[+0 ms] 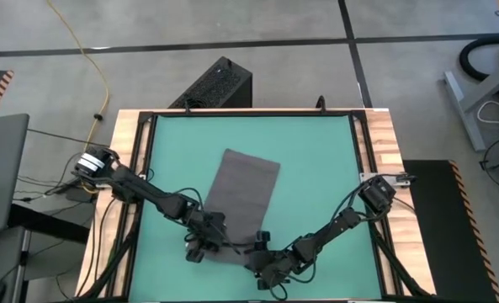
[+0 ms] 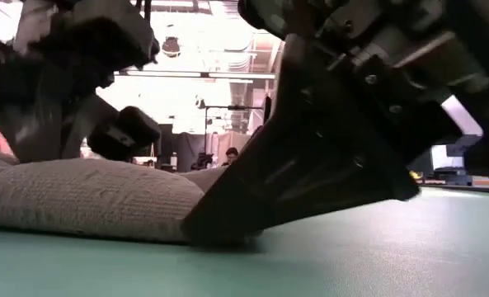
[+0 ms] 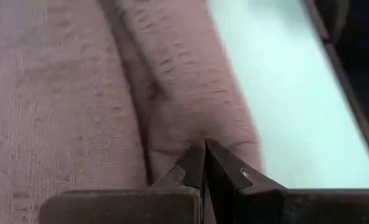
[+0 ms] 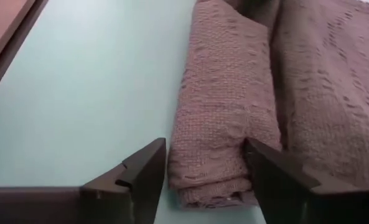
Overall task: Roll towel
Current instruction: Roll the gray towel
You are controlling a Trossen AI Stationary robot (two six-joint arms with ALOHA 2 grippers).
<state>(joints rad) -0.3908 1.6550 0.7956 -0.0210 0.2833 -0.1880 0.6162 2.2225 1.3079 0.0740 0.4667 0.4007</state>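
Towel roll between right gripper fingers

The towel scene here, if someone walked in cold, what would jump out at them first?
The dark grey towel lies at an angle across the middle of the green table, its near end already turned over into a short roll. Both arms meet at that rolled end: the left gripper is shut, its tips pressed against the fold, while the right gripper stands open, a finger on either side of the roll's end.
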